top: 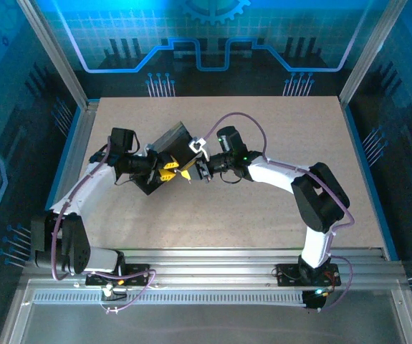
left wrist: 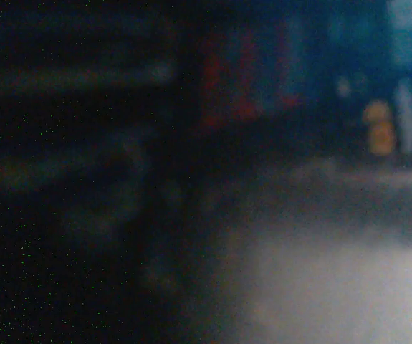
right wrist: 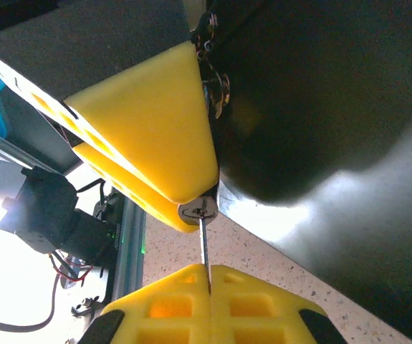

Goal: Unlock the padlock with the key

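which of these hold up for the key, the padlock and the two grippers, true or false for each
1. The right gripper is shut on the key. True.
2. The key lies flat on the table. False: it is held off the table, its tip at the padlock's keyhole.
3. The left gripper clamps the padlock between its yellow fingers. True.
4. The two grippers sit far apart at opposite table edges. False: they meet tip to tip, left of the table's middle.
5. The left wrist view shows the keyhole sharply. False: it is dark and blurred.
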Tool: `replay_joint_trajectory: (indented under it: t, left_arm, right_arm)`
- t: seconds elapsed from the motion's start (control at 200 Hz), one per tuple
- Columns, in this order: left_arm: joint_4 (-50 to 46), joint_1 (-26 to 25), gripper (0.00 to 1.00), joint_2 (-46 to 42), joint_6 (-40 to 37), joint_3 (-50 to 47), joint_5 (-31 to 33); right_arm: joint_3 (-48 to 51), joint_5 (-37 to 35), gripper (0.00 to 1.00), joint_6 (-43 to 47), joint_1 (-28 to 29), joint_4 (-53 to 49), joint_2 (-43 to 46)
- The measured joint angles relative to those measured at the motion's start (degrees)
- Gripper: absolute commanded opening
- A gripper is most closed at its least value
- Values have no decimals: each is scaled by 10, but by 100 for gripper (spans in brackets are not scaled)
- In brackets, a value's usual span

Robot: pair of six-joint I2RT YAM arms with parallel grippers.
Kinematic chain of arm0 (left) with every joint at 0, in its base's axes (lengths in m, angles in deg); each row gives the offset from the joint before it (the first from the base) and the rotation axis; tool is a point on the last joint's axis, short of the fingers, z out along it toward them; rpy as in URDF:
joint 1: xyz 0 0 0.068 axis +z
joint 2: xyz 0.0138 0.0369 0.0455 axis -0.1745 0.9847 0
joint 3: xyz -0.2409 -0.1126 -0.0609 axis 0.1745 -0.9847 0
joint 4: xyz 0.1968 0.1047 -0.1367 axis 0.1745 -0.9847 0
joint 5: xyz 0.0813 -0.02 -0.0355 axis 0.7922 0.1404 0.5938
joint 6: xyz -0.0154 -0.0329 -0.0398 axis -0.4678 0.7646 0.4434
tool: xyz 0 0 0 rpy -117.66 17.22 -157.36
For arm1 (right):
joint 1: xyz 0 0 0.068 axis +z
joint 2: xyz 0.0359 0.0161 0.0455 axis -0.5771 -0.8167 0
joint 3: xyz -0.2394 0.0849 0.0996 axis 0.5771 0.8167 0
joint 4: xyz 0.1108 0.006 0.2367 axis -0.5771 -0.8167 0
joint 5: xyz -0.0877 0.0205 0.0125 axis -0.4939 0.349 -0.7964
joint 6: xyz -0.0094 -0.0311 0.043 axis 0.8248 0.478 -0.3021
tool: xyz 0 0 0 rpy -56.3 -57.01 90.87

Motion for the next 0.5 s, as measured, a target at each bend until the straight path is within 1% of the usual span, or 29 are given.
replay_joint_trajectory:
  t: [0.5]
  left_arm:
    - [3,2,0,-7,0,-7,0]
  right_arm:
    - [0,0,0,0,0,4,0]
